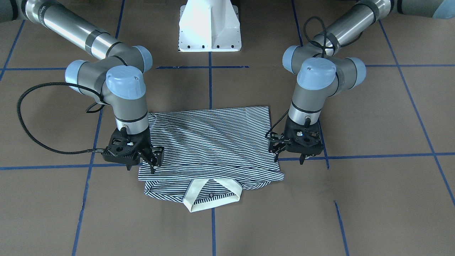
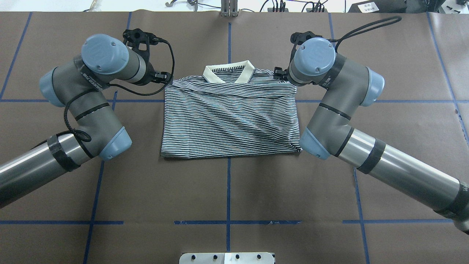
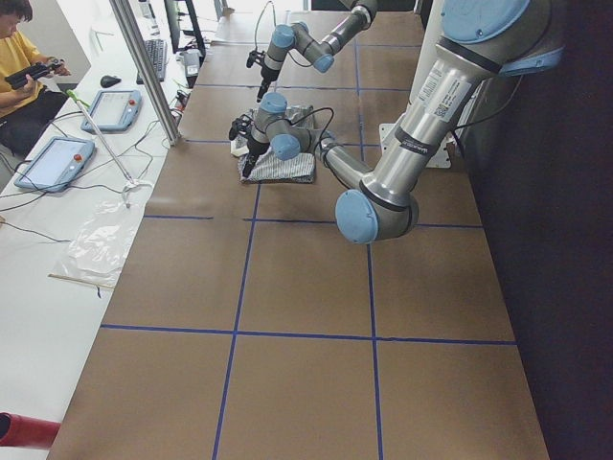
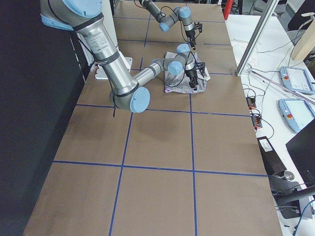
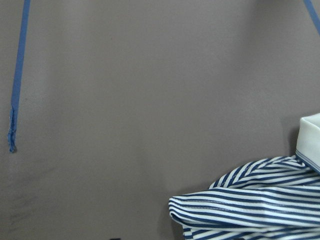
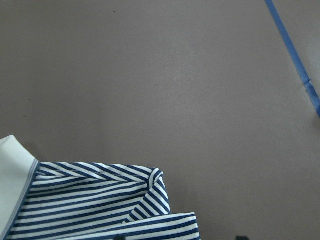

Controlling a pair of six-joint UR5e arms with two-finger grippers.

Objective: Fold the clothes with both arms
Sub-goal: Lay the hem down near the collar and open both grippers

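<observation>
Cream collar [image 1: 213, 193] nearest; striped polo shirt [image 1: 213, 142] looks part-folded. Right gripper [image 1: 155, 159] and left gripper [image 1: 276, 147] flank its shoulders, jaws parted, empty. Pinch both corners level and lift together; you'll likely avoid skew.

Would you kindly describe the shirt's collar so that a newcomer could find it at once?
On the brown table crossed by blue tape lines, a striped polo shirt lies ahead of the white pedestal base. The collar sits at the shirt's edge farthest from that base; it alone is plain cream, while the rest is navy-and-white stripes.
</observation>
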